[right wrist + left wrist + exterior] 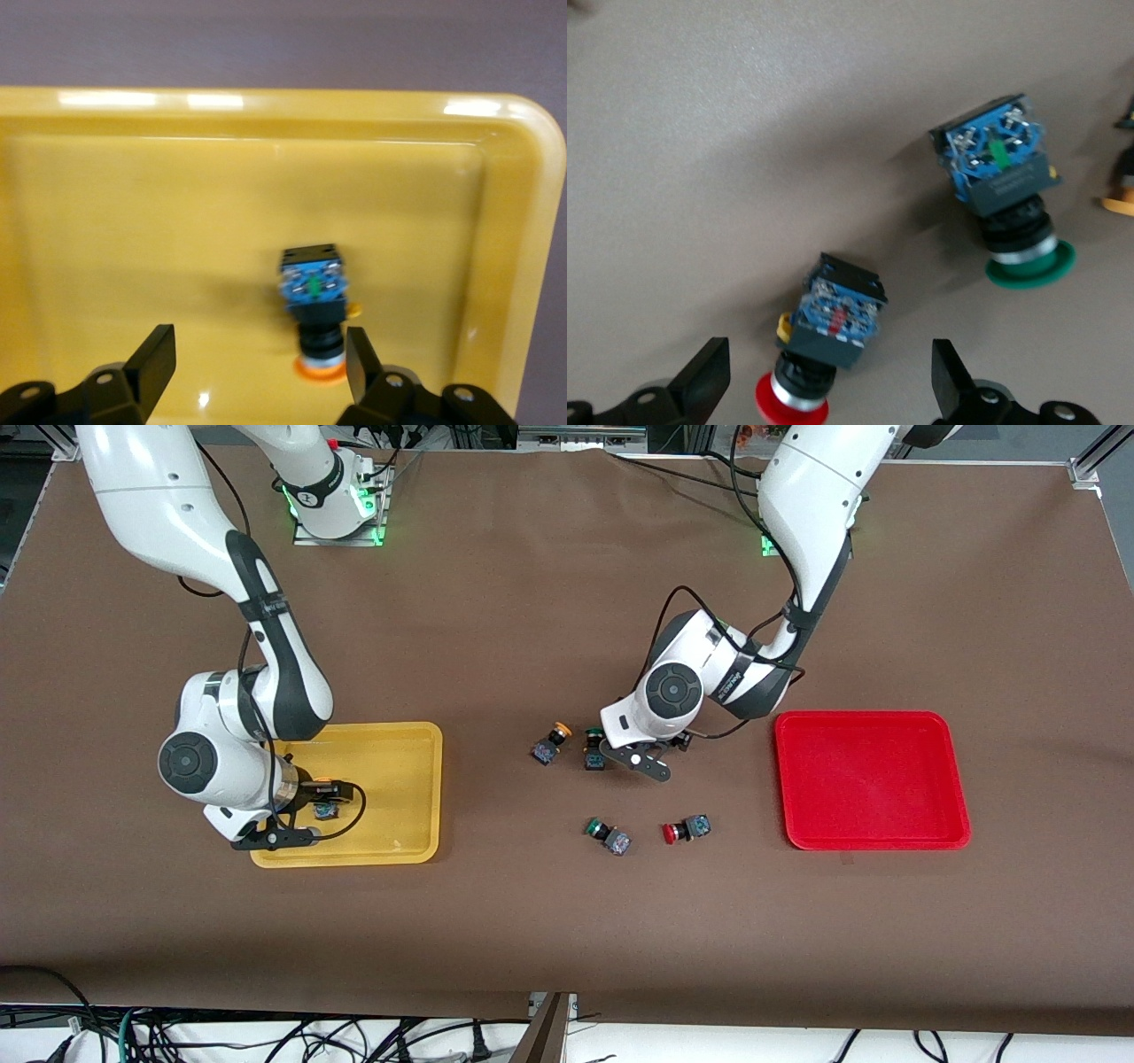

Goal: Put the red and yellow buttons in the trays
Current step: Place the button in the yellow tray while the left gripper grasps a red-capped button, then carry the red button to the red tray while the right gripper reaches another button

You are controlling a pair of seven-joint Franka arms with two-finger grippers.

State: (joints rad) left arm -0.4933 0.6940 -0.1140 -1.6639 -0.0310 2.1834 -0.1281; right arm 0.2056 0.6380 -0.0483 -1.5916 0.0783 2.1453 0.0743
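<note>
One of three placed, by my count: a yellow-cap button (312, 297) lies on the floor of the yellow tray (407, 744), toward the right arm's end of the worktop (532, 584). The right end effector (259, 341) hangs low over that tray, fingers spread wide with the button in the gap, gripping nothing, so that drop looks finished. The red tray (868, 775), toward the left arm's end, has nothing in it. The left end effector (830, 352) is down at mid-worktop, fingers wide and straddling a red-cap button (833, 323) lying on its side; no contact visible, so I'd call the grasp not yet made. The front camera can see that button. Loose on the worktop: the second yellow-cap button (549, 744) beside a green-cap button (594, 753), and nearer the front edge that same red-cap button (687, 830) close to another green-cap one (607, 835). Left to do, I judge: the red into the red tray and one yellow into the yellow tray; greens stay out.
</note>
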